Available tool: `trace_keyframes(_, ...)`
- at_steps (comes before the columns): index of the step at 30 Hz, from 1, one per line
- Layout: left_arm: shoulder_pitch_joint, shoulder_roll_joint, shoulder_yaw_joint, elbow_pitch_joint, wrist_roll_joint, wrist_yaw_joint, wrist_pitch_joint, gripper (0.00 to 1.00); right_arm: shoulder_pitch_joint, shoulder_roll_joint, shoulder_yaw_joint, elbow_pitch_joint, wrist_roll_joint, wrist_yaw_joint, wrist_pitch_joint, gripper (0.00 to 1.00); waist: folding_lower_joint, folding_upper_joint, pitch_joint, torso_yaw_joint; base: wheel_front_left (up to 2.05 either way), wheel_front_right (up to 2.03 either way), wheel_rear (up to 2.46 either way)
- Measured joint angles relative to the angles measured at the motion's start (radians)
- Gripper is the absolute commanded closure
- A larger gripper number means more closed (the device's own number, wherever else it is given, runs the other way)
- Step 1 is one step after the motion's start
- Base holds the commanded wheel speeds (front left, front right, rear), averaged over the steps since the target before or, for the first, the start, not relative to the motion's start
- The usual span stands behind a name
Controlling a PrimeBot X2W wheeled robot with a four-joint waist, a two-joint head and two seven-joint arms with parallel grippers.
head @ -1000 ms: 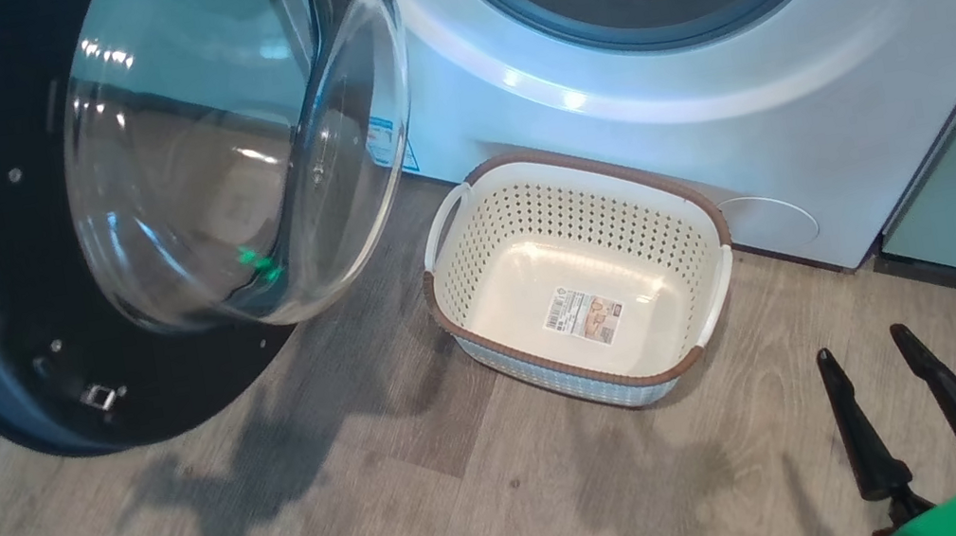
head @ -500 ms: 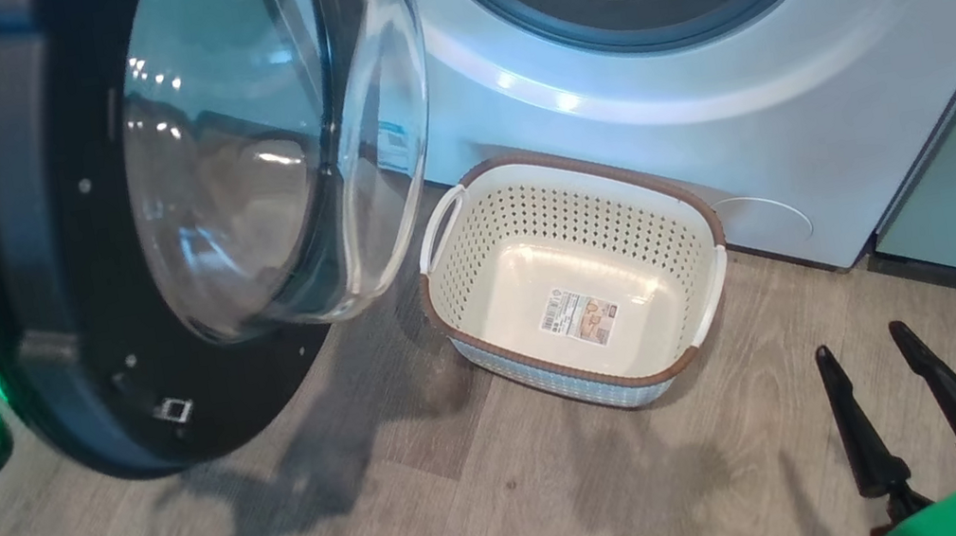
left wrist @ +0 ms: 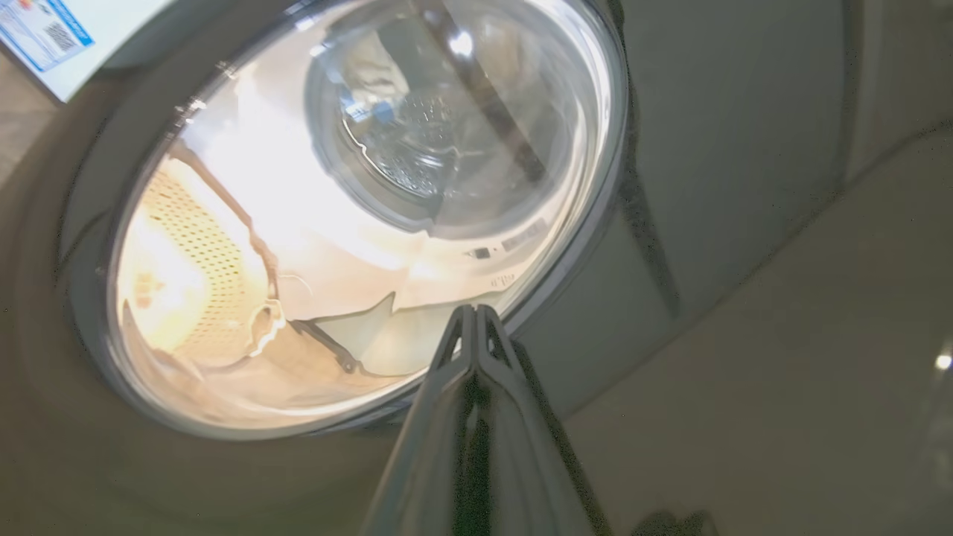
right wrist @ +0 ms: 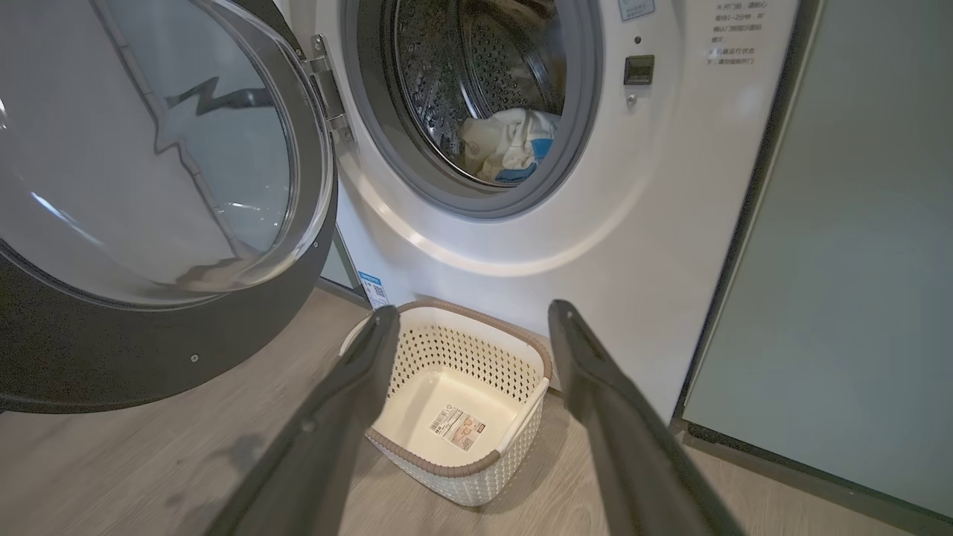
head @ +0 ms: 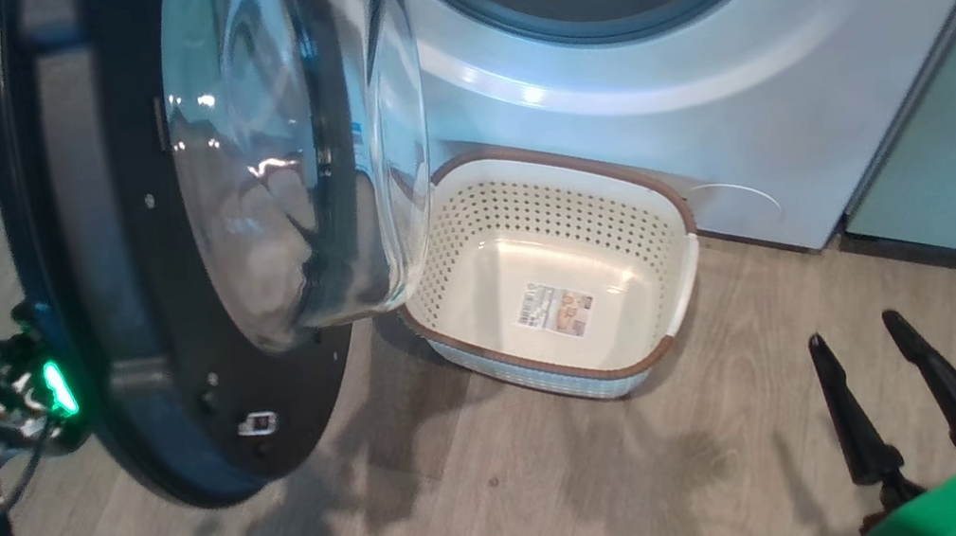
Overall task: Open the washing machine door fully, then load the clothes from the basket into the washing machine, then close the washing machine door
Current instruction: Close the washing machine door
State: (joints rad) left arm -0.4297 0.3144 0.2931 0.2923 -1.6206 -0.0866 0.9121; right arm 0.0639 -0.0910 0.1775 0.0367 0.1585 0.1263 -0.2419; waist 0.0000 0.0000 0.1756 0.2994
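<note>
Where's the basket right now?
Centre of the head view: the basket sits on the floor close in front of the washing machine, with the open washing machine door just left of it.

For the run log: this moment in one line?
door: part open; basket: empty; clothes: in drum; left gripper: jaws shut, at door's outer face; right gripper: jaws open, empty

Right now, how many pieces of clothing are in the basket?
0. The basket holds a paper label on its bare floor; the clothes lie bundled inside the washing machine, where some may be hidden behind others.
</note>
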Motion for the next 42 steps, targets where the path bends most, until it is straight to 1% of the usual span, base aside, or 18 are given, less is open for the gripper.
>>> trace_keyframes(6, 0.016, -0.038, -0.022, -0.074, 0.0, 0.002, 0.003, 1.0, -0.032, 0.005, 0.0, 0.002, 0.0, 0.0, -0.005, 0.0, 0.0, 0.0, 0.01, -0.041, 0.0, 0.0, 0.0)
trace_keyframes(12, 0.022, -0.058, -0.039, -0.098, 0.0, 0.002, 0.01, 1.0, -0.033, 0.011, -0.001, 0.019, 0.007, 0.0, -0.006, 0.0, 0.0, 0.0, 0.014, -0.093, 0.0, 0.0, 0.0)
trace_keyframes(18, 0.037, -0.085, -0.046, -0.123, 0.0, 0.005, 0.002, 1.0, -0.056, 0.03, 0.0, 0.022, 0.009, 0.0, -0.01, 0.0, -0.0001, 0.0, 0.014, -0.159, 0.0, 0.0, 0.0)
trace_keyframes(24, 0.037, -0.103, -0.051, -0.133, 0.001, 0.006, -0.016, 1.0, -0.062, 0.031, -0.005, 0.019, 0.017, 0.0, -0.01, 0.0, -0.0001, 0.0, 0.021, -0.231, 0.0, 0.0, 0.0)
trace_keyframes(25, 0.036, -0.105, -0.052, -0.135, 0.005, 0.006, -0.02, 1.0, -0.068, 0.033, -0.005, 0.018, 0.017, 0.0, -0.01, 0.0, -0.0001, 0.0, 0.024, -0.255, 0.0, 0.0, 0.0)
trace_keyframes(26, 0.036, -0.105, -0.052, -0.135, 0.005, 0.006, -0.02, 1.0, -0.068, 0.033, -0.005, 0.018, 0.017, 0.0, -0.01, 0.0, -0.0001, 0.0, 0.024, -0.255, 0.0, 0.0, 0.0)
trace_keyframes(35, -0.001, -0.111, -0.042, -0.108, 0.036, 0.0, -0.071, 1.0, -0.072, 0.036, -0.001, 0.017, 0.031, 0.0, -0.01, 0.0, -0.0001, 0.0, 0.032, -0.371, 0.0, 0.0, 0.0)
trace_keyframes(42, -0.038, -0.112, -0.017, -0.052, 0.063, -0.018, -0.139, 1.0, -0.072, 0.038, 0.001, 0.016, 0.055, 0.0, -0.01, 0.0, 0.0, 0.0, 0.034, -0.459, 0.0, 0.0, 0.0)
